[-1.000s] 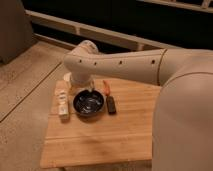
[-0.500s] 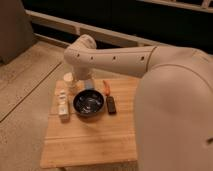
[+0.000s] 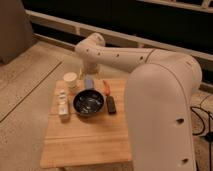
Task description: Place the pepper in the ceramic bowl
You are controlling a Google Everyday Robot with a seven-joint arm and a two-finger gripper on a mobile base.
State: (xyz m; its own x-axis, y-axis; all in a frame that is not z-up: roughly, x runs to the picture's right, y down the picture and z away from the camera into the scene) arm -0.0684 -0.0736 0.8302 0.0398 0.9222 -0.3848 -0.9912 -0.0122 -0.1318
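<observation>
Ok, snapshot: the gripper [image 3: 89,81] hung well above the back edge of the wooden table [image 3: 85,145], just behind the ceramic bowl [image 3: 76,102] and beside the cream cup [image 3: 70,80]. Jaws stood wide apart, nothing in them as far as I could see. The arm [image 3: 125,57] came in from the right and folded down at the elbow.

The pepper [image 3: 106,87] lay flat on the table, just right of the gripper, near the bowl's back-right rim, apart from it. A black block [image 3: 111,105] sat right in front of the pepper, close; I couldn't tell whether they touched. A small white container [image 3: 62,103] was on the far left, out of the way.

Handling guess:
- Pepper looked light and slim, so no real load, but it would roll or skid if nudged from one side.
- Skin likely smooth and a bit slick; the body probably gives a little, so a moderate squeeze is enough.
- Best hold: across the thick middle, jaws square to its long axis, coming straight down.
- The tapered tip is a poor hold; it could squirt out.
- Watch the block: the near finger needs room on that side.
- Bowl glossy and breakable-looking; release low over its centre, no drop from height, no rim contact.

Pick not yet started, by my read.
</observation>
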